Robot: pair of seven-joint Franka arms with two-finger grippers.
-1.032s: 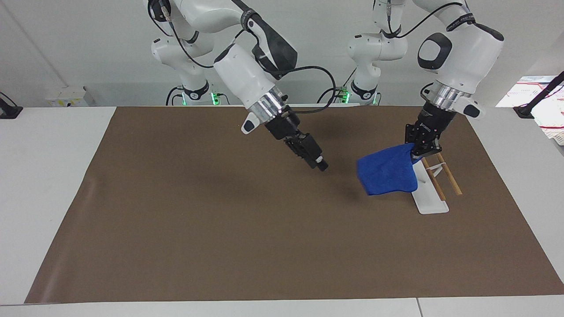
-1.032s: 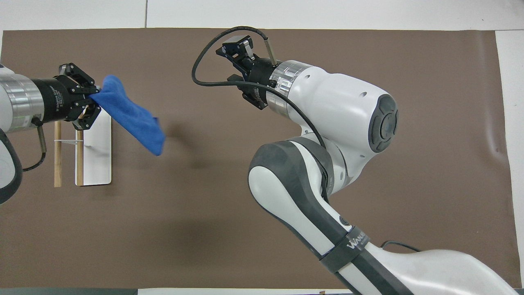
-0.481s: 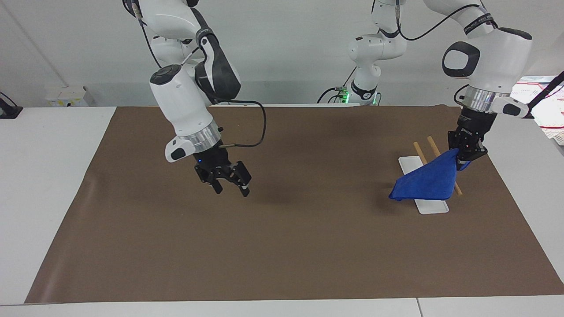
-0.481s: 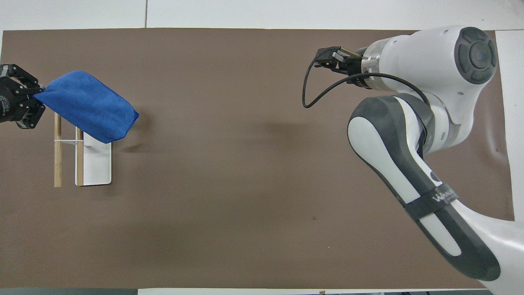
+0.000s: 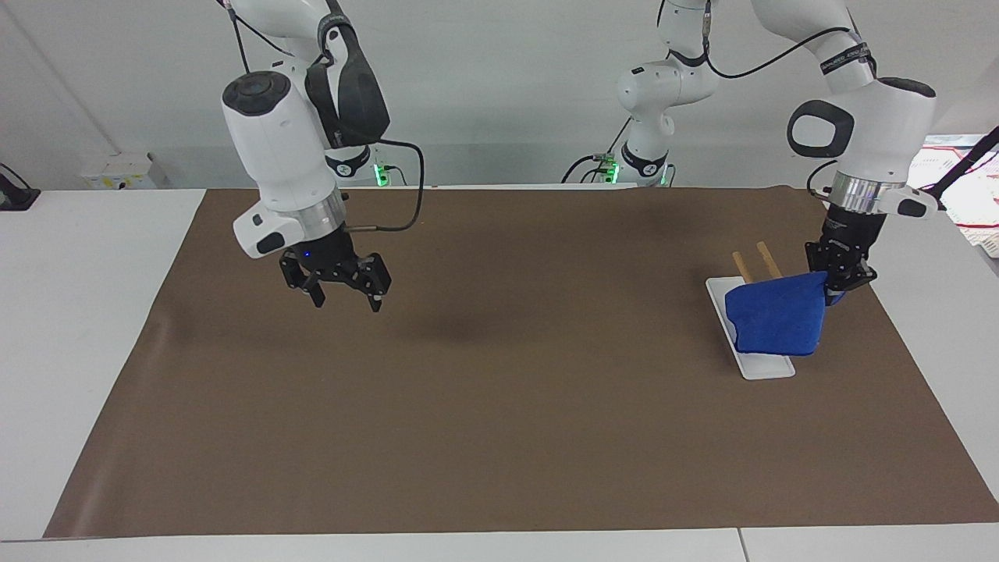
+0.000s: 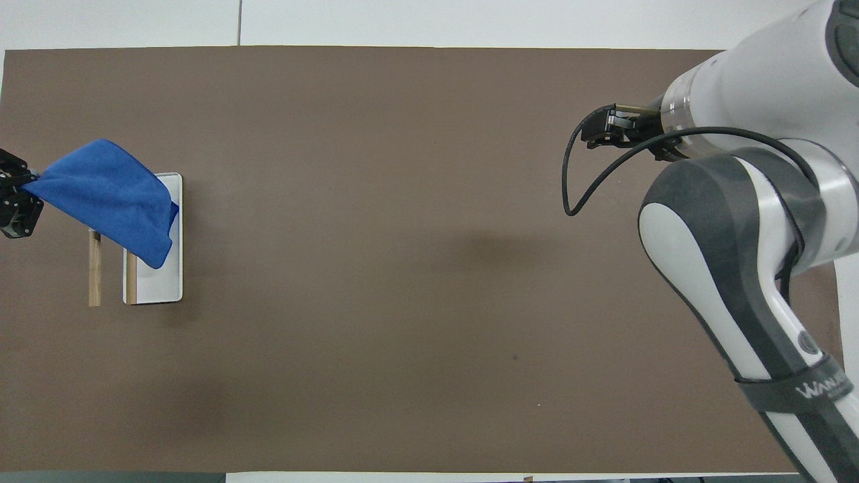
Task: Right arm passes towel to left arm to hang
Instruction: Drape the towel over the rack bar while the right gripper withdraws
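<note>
The bright blue towel (image 5: 776, 318) (image 6: 111, 198) hangs by one corner from my left gripper (image 5: 837, 282) (image 6: 17, 194), which is shut on it. It drapes over the rack's two wooden rails (image 5: 751, 263) (image 6: 94, 267) and covers part of the white rack base (image 5: 763, 365) (image 6: 158, 285), at the left arm's end of the brown mat. My right gripper (image 5: 346, 295) (image 6: 604, 132) hovers open and empty over the mat toward the right arm's end, pointing down, a small blue light showing on its wrist.
A brown mat (image 5: 499, 406) covers most of the white table. Papers and a black clamp (image 5: 956, 176) lie off the mat at the left arm's end. A small white box (image 5: 121, 170) sits by the wall at the right arm's end.
My right gripper has opened and swung away from the towel toward the right arm's end of the table. My left gripper carried the towel over the rack, where it now drapes on the rails.
</note>
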